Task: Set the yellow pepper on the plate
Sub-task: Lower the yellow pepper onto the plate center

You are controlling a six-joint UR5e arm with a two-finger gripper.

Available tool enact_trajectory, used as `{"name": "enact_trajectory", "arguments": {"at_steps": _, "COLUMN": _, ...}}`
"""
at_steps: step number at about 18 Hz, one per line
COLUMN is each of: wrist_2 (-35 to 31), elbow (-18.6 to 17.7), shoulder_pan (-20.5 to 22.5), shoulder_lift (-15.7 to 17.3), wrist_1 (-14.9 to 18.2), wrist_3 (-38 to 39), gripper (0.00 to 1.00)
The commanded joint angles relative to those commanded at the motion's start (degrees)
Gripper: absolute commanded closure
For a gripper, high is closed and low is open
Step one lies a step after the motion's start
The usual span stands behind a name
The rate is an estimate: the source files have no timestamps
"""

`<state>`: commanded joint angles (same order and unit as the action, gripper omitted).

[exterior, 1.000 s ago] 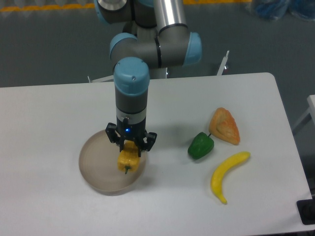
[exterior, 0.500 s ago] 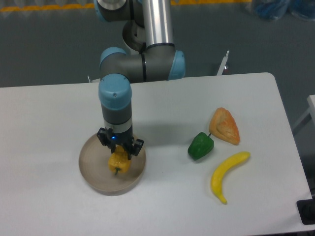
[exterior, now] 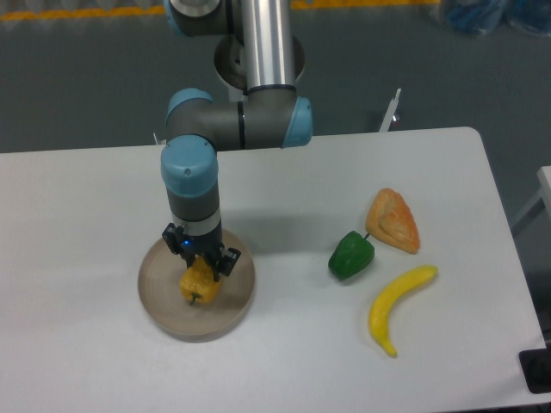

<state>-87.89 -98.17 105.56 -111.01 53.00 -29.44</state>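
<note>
The yellow pepper (exterior: 198, 285) hangs stem-down over the middle of the beige plate (exterior: 164, 310), which lies at the front left of the white table. My gripper (exterior: 200, 268) points straight down above the plate and is shut on the pepper's upper part. Whether the pepper touches the plate's surface cannot be told from this view. The back of the plate is partly hidden by the gripper and wrist.
To the right lie a green pepper (exterior: 351, 255), an orange wedge-shaped item (exterior: 393, 221) and a yellow banana (exterior: 396, 306). The arm's base stands at the back edge of the table (exterior: 86, 198).
The gripper, still holding the yellow pepper, has shifted left from the plate's right side to over its middle and has come down slightly.
</note>
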Motion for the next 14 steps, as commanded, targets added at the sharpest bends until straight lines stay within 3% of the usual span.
{"name": "enact_trajectory", "arguments": {"at_steps": 14, "wrist_2": 0.3, "elbow": -0.1, "shoulder_pan": -0.5, "shoulder_lift": -0.7, "wrist_1": 0.2, "wrist_3": 0.8, "gripper": 0.65}}
